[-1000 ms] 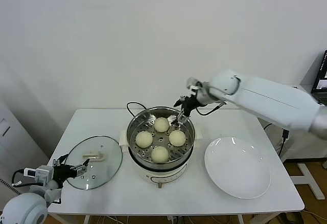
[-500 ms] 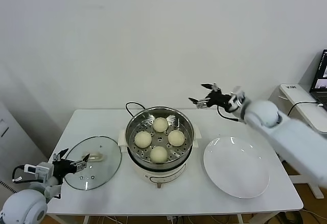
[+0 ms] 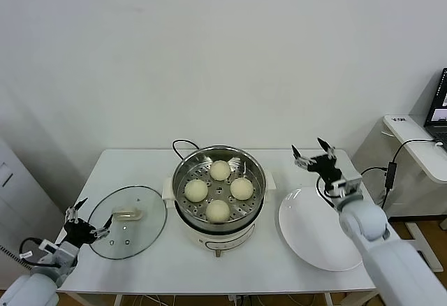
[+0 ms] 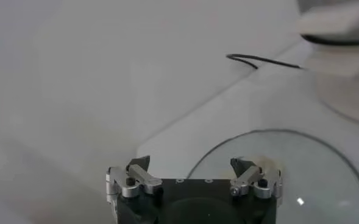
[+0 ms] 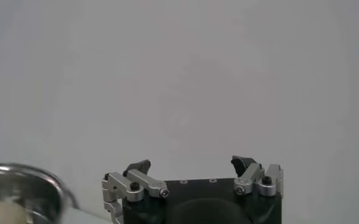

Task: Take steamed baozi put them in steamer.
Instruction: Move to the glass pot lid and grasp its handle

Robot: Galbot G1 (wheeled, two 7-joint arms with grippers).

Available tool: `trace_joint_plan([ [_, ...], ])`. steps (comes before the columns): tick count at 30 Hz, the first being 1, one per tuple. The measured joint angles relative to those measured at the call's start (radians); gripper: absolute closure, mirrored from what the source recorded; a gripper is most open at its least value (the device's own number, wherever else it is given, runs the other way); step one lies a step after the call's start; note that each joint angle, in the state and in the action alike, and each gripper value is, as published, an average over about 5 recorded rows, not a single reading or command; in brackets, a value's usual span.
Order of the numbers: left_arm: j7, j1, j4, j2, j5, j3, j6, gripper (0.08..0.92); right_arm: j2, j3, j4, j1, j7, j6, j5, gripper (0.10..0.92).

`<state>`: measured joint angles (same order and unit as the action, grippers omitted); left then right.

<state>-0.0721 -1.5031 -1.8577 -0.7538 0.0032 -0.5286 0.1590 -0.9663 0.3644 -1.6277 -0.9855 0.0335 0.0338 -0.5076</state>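
Observation:
Several cream-white baozi (image 3: 218, 188) lie on the perforated tray inside the shiny steel steamer (image 3: 184, 166) at the table's middle. My right gripper (image 3: 313, 155) is open and empty, held up in the air to the right of the steamer, above the far edge of the white plate (image 3: 323, 230). In the right wrist view the gripper (image 5: 191, 165) faces the bare wall, with the steamer's rim (image 5: 39, 175) and one baozi (image 5: 1, 213) at the edge. My left gripper (image 3: 87, 221) is open and empty at the table's front left, beside the glass lid (image 3: 143, 230).
The glass lid with a white handle (image 3: 127, 214) lies flat left of the steamer; it also shows in the left wrist view (image 4: 325, 176). A black cord (image 3: 179, 144) runs behind the steamer. The white table (image 3: 230, 267) ends close to both arms.
My right gripper has drawn back from over the steamer's far right rim, moving right and toward me, empty, and now hangs above the plate's far edge. My left arm has shifted slightly.

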Motion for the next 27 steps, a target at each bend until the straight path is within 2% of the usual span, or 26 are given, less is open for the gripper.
trace_joint_plan([
  [12, -0.039, 0.010, 0.099, -0.078, 0.538, 0.039, -0.162, 0.177, -0.149, 0.195, -0.011, -0.169, -0.007, -0.031, 0.108, 0.203],
  [27, -0.141, 0.107, 0.229, -0.220, 1.016, 0.059, -0.198, 0.177, -0.216, 0.263, 0.006, -0.221, -0.042, -0.057, 0.177, 0.203],
])
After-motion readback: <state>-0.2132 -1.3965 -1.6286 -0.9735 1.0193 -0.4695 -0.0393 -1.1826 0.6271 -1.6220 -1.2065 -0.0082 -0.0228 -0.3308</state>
